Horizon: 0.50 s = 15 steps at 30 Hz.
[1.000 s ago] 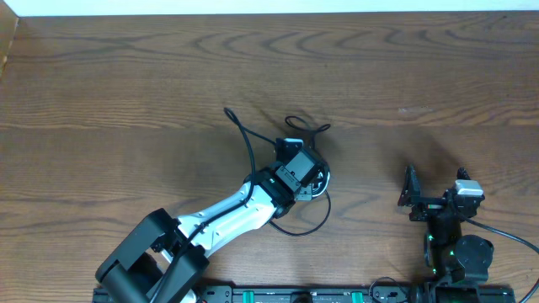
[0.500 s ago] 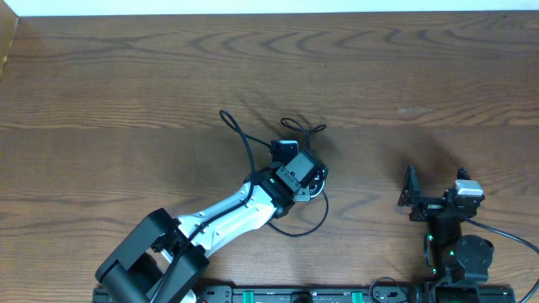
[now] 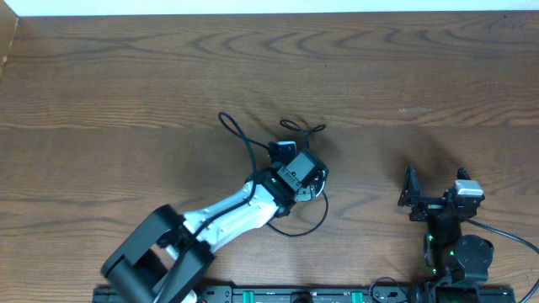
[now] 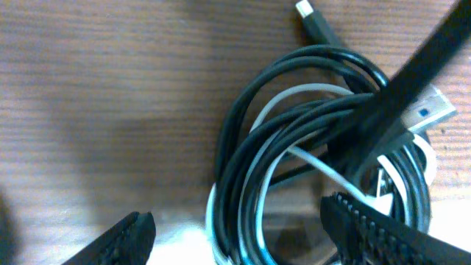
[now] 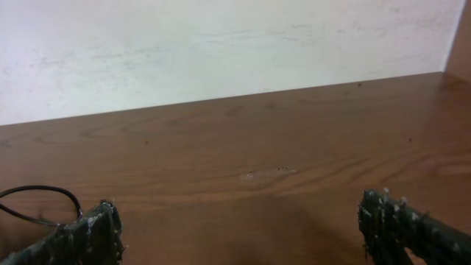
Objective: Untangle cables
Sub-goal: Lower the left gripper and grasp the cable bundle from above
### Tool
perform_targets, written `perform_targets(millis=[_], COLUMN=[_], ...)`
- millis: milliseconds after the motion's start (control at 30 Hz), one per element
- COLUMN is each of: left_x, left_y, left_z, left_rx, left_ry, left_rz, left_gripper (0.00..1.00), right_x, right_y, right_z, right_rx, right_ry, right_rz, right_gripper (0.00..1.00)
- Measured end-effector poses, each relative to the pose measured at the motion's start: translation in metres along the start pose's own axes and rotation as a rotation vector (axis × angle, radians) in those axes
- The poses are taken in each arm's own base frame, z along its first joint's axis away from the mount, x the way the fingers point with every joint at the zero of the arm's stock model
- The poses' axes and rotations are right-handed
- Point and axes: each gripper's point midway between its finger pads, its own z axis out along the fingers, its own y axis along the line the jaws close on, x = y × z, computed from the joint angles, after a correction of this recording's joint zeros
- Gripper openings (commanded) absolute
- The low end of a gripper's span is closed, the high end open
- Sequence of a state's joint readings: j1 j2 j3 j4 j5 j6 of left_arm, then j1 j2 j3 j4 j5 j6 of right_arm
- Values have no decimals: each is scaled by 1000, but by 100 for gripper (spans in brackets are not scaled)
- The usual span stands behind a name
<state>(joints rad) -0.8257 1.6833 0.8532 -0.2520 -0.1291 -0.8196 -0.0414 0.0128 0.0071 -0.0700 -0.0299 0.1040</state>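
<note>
From where I stand, nothing can be read. The silver plug (image 4: 436, 110) on the cables (image 4: 294, 125) shows only a blue patch, no lettering. The green-marked rail (image 3: 295, 295) along the near edge of the desk (image 3: 126, 84) is too small to make out.

Dark wood-grain table (image 3: 126, 76), plain white wall (image 5: 221, 44) behind its far edge, soft even light

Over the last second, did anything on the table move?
The left gripper, open over the cables, barely moved, and the loose black loop of the cables slid left. The right gripper stayed parked and open. Nothing was visibly grabbed or released.
</note>
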Motion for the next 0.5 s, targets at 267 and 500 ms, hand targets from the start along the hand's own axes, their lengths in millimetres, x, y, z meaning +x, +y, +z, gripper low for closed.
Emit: perform_targets(millis=[267, 500], left_x=[6, 7], left_y=[-7, -8], left_z=[11, 11], left_rx=[29, 33], left_ry=[30, 33], left_rz=[-24, -27], left_gripper=[8, 8], right_x=[0, 0], right_y=[0, 0], right_z=[0, 0], right_rx=[0, 0], right_ry=[0, 0], right_rz=[0, 0], right_gripper=[99, 99])
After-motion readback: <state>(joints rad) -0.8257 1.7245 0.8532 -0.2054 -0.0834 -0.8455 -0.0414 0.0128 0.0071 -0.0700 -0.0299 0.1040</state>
